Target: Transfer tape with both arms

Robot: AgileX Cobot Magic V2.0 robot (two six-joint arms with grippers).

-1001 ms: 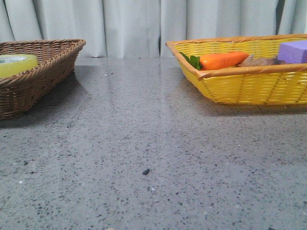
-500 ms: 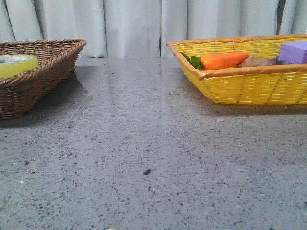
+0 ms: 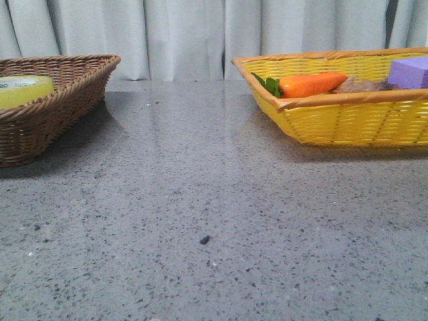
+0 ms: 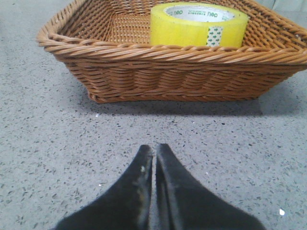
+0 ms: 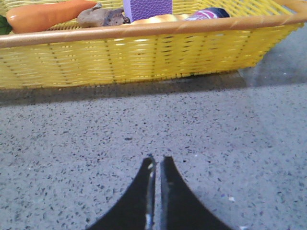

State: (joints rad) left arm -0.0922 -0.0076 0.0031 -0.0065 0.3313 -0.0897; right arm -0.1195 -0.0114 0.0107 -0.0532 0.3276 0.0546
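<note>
left gripper [image 4: 154,152] pressed closed and empty, well short of the tape [image 4: 198,25].
tape lies flat inside the brown wicker basket [image 4: 168,72], beyond its near wall; right gripper [image 5: 157,163] also closed, holding nothing, on grey table [image 3: 214,200] before the yellow basket [image 5: 144,52].

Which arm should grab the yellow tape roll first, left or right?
Left, most likely. The wide translucent-yellow tape roll lies in the brown wicker basket directly ahead of the left gripper, whose fingers are shut and empty. The right gripper, also shut, faces the yellow woven basket instead.
</note>
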